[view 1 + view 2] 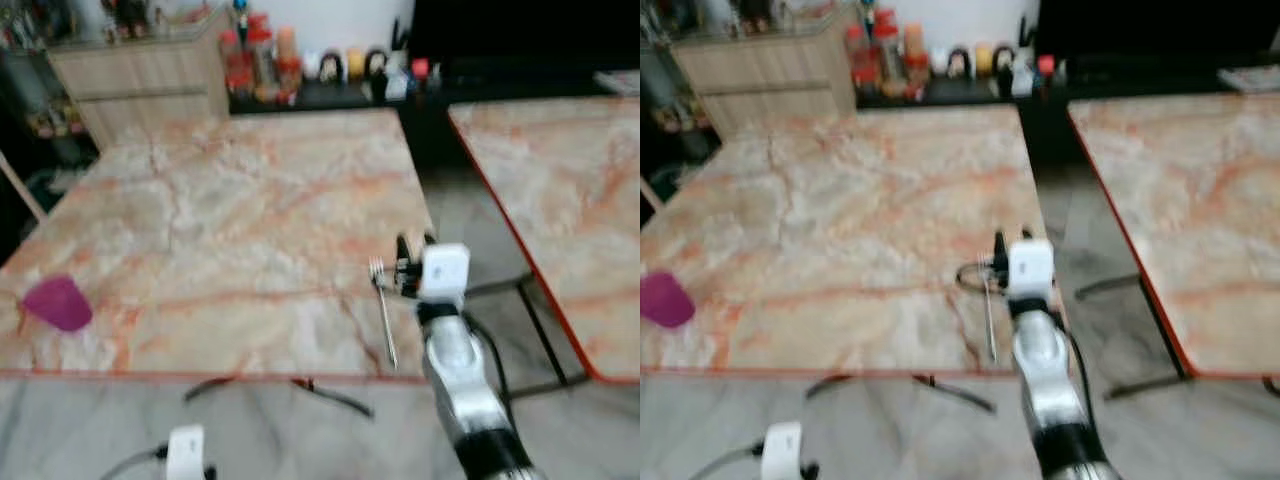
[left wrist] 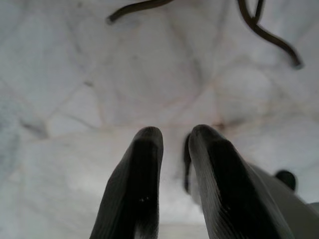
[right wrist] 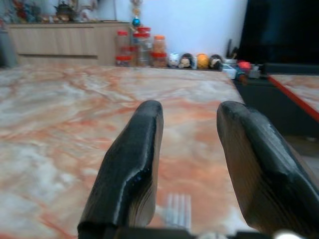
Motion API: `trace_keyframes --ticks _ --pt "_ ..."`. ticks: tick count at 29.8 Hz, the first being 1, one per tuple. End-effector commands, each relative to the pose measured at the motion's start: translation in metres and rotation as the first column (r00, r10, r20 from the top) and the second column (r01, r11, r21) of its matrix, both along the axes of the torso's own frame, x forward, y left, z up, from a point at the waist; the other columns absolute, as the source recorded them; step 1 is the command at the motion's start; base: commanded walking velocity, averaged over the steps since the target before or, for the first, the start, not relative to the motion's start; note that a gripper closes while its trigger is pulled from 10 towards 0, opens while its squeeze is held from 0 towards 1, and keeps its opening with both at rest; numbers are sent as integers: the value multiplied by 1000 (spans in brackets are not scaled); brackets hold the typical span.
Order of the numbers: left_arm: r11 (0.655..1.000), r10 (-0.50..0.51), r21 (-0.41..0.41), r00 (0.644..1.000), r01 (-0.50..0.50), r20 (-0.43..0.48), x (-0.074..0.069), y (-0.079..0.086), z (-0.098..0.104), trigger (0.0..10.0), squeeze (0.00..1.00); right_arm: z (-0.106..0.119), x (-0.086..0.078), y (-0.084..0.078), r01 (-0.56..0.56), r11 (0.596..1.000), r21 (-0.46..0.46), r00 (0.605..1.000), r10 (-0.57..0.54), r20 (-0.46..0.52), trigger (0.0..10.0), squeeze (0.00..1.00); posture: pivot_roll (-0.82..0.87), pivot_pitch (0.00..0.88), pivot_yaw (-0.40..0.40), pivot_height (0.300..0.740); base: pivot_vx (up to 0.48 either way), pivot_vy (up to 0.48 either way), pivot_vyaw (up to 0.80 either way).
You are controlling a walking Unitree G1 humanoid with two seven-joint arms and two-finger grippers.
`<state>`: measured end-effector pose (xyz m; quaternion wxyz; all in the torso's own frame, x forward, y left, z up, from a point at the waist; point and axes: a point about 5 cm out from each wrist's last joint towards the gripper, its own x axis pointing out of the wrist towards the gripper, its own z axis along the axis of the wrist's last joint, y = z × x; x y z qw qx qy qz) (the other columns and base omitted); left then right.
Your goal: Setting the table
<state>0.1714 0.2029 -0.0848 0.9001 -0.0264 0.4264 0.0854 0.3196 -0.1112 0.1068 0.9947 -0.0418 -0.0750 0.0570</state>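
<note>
Notably, the fork point(image 1: 383, 312) lying flat near the marble table's point(image 1: 230, 220) right edge, beneath the spread-fingered right gripper point(image 3: 192, 164), looks light, stiff and slippery, best pinched mid-handle.

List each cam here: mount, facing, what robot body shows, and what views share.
Left eye: head, looking forward and down at the table; right arm, fork, cup.
Right eye: same scene, stereo pair.
Left wrist: on the left arm, facing the floor; left gripper open.
Right wrist: on the right arm, looking across the table to the jars; right gripper open above the fork tines.
Shared: fork and table in eye and right wrist views.
</note>
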Motion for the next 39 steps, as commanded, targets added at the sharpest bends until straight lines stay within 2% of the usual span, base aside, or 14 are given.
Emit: trace_keyframes --ticks 1,2,4,6,7,9,10,11,16,17,20,23,26,39 --pt "1000 -1 -11 1000 1 -1 1 -4 0 10000 0 -5 -1 -11 29 999 -19 999 -29 -33 10000 0 11 19 60 740 0 0 0" --pt "1000 -1 -11 1000 1 -1 1 -4 0 10000 0 -5 -1 -11 29 999 -19 999 -29 -33 10000 0 11 19 60 740 0 0 0" --pt "1000 -4 -13 1000 4 -2 1 -4 0 10000 0 -16 -4 -15 70 997 -45 993 -74 -92 10000 0 10 15 58 740 0 0 0" --pt "1000 -4 -13 1000 4 -2 1 -4 0 10000 0 -16 -4 -15 70 997 -45 993 -74 -92 10000 0 10 15 58 740 0 0 0" --pt "1000 -8 -15 1000 8 -4 1 -4 -1 10000 0 -23 -7 -20 108 993 -37 984 -112 -135 10000 0 8 10 60 740 0 0 0" --pt "1000 -10 -16 1000 10 -6 0 -5 -1 10000 0 -27 -9 -23 133 991 -21 978 -135 -162 10000 0 7 9 60 740 0 0 0" --pt "1000 -12 -16 1000 12 -7 0 -5 -1 10000 0 -29 -9 -24 142 989 -27 974 -145 -176 10000 800 6 8 61 740 0 0 0" --pt "1000 -14 -15 1000 14 -8 -1 -5 -1 10000 0 -31 -9 -25 145 989 -31 971 -148 -185 10000 1000 6 8 61 740 0 0 0" --pt "1000 -18 -15 1000 18 -10 -1 -5 -1 10000 0 -33 -8 -26 154 988 -31 966 -157 -203 10000 1000 9 12 62 740 0 0 0" --pt "1000 -17 -16 1000 17 -10 -1 -5 -1 10000 0 -34 -7 -26 155 987 -38 962 -159 -220 10000 0 11 16 61 740 0 0 0" --pt "1000 -12 -17 1000 11 -10 -1 -4 -1 10000 0 -37 -5 -26 159 985 -65 952 -170 -256 10000 0 15 26 61 740 0 0 0" --pt "1000 -3 -20 1000 3 -8 -1 -4 -1 10000 0 -44 -3 -27 197 980 -29 926 -196 -324 10000 0 18 36 63 740 0 0 0" --pt "1000 3 -22 1000 -4 -10 -1 -4 -1 10000 0 -48 -2 -23 172 985 -8 917 -163 -363 10000 0 20 40 62 740 0 0 0" --pt "1000 10 -21 1000 -11 -10 -2 -4 -2 10000 0 -42 6 -11 110 994 11 922 -97 -374 10000 0 24 57 63 740 0 0 0"
